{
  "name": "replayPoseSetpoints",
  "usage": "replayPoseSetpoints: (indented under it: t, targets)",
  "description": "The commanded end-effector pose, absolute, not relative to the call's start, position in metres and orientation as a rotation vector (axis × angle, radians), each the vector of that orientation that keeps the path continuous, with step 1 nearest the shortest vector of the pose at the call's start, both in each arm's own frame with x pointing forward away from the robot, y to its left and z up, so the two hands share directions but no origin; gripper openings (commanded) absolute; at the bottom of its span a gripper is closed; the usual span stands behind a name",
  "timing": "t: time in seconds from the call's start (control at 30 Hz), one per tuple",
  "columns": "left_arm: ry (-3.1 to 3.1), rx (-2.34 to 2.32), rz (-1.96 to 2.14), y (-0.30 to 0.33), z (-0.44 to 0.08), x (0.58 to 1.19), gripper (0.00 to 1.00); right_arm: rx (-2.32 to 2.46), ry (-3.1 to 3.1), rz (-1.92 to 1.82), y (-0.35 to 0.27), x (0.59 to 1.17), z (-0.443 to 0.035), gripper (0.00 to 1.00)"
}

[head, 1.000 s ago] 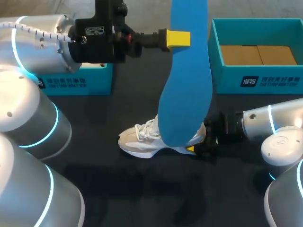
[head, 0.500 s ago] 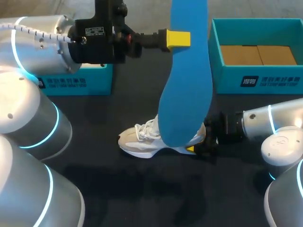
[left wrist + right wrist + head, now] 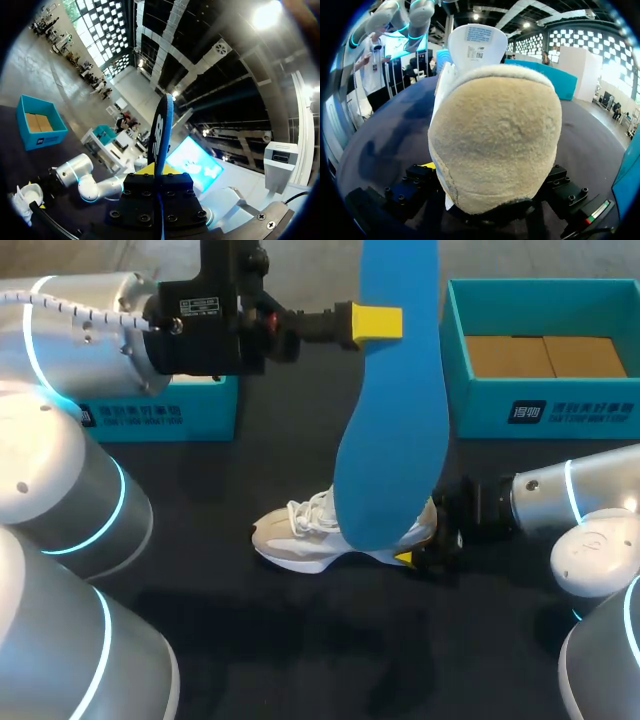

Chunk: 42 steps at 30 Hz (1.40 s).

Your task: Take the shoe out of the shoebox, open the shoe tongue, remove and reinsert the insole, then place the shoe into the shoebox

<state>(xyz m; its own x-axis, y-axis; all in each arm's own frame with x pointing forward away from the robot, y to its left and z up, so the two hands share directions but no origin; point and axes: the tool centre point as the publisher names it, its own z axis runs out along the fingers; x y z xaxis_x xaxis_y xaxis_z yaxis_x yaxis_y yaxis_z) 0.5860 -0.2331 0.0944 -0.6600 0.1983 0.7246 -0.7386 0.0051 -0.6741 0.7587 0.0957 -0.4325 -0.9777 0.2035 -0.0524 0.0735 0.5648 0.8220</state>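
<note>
Insole (image 3: pixel 392 440), blue, hangs upright through the upper middle of the head view, pinched near its top by the left fingers (image 3: pixel 375 322), which are closed on it. Below it, at the frame's centre, the white shoe (image 3: pixel 300 535) stands on the dark surface (image 3: pixel 300 640), its heel clamped between the right fingers (image 3: pixel 405 558). The teal shoebox (image 3: pixel 540 410) sits open at upper right.

Shoe (image 3: pixel 300 535) in the middle, insole (image 3: pixel 390 440) upright above it (nearer the heel), shoebox (image 3: pixel 545 410) behind to the right.
</note>
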Motion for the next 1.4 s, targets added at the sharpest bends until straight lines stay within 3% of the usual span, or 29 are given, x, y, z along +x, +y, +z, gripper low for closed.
replayPoseSetpoints:
  t: [0.03,0.5,1.4]
  targets:
    - [-1.595,0.573,1.742,-0.234,0.093,0.583,0.0,0.266,2.686,1.295,0.083,0.753,-0.425,1.0]
    - [-1.595,0.573,1.742,-0.234,0.093,0.583,0.0,0.302,2.779,1.153,0.059,0.762,-0.424,1.0]
    - [-1.595,0.573,1.742,-0.234,0.093,0.583,0.0,0.401,3.017,0.517,0.033,0.754,-0.382,1.0]
